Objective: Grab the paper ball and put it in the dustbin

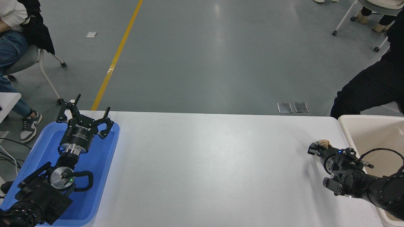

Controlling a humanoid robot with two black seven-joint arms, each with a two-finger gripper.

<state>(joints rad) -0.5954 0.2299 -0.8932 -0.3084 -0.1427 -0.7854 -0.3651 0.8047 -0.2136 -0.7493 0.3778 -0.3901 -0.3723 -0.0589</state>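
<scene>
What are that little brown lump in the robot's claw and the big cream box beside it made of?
The paper ball looks like crumpled tan paper: matte, with darker folds, though mostly hidden by the right gripper. The dustbin seems to be moulded plastic: smooth cream walls and a thick rounded rim with a soft sheen.

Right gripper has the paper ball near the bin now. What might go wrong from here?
1. Only a sliver of the paper ball shows at the right gripper, so the hold may be shallow and it might slip onto the table.
2. The ball sits just short of the dustbin rim; an early release would probably drop it outside.
3. The arm's cable loops over the bin and might snag.
</scene>
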